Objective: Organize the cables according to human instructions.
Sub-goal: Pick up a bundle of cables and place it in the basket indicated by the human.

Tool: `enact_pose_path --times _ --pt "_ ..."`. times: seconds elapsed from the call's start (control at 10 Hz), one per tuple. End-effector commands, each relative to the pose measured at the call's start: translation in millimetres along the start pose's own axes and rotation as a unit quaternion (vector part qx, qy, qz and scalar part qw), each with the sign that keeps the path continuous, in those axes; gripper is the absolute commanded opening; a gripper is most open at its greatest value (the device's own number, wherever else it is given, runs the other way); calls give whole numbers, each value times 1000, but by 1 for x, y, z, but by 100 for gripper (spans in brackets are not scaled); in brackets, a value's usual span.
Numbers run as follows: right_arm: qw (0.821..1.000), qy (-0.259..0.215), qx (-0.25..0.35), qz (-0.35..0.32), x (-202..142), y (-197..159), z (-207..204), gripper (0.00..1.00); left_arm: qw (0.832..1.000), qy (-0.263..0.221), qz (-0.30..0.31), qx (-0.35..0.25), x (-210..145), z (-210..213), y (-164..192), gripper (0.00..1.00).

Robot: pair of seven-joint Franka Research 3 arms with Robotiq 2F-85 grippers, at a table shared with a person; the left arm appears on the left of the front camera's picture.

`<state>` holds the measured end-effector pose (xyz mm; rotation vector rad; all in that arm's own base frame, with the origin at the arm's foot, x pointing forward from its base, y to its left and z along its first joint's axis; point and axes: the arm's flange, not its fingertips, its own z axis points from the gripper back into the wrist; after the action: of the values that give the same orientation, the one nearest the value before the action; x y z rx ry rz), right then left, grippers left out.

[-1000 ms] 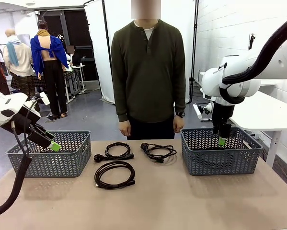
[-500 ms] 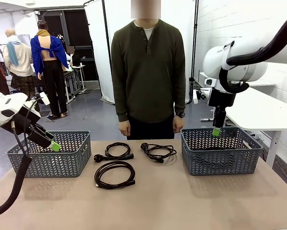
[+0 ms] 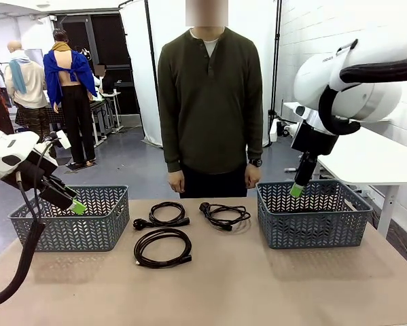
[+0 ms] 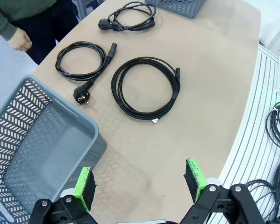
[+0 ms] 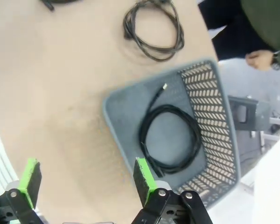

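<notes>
Scene surroundings
A grey basket (image 3: 74,234) sits lower left on the tan tabletop (image 3: 244,285), a second basket (image 3: 312,231) lower right; a person (image 3: 210,102) stands at upper centre.

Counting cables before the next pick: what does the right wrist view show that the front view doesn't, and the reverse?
Right wrist view adds: a coiled cable lying inside the right basket, ahead of the open right gripper. Front view adds: the left basket, the left gripper beside it, and the far cable and near cable on the table. Both: the right basket, the cable beside it, and the person's hand.
</notes>
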<state>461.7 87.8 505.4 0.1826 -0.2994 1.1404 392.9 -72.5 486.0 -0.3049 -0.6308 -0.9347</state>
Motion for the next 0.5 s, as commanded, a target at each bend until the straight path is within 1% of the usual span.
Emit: enact_pose_path --times 0.0,0.1,0.2,0.4 --pt "999 -35 -16 -5 -8 38 -22 100 1000 -8 -6 -8 -2 0 4 100" --pt "999 -47 -26 -5 -9 49 -28 100 1000 -8 -6 -8 -2 0 4 100" --pt "998 -63 -25 -4 -9 60 -36 100 1000 -8 -6 -8 -2 0 4 100" --pt "997 -75 -15 2 -9 74 -51 100 1000 -8 -6 -8 -2 0 4 100"
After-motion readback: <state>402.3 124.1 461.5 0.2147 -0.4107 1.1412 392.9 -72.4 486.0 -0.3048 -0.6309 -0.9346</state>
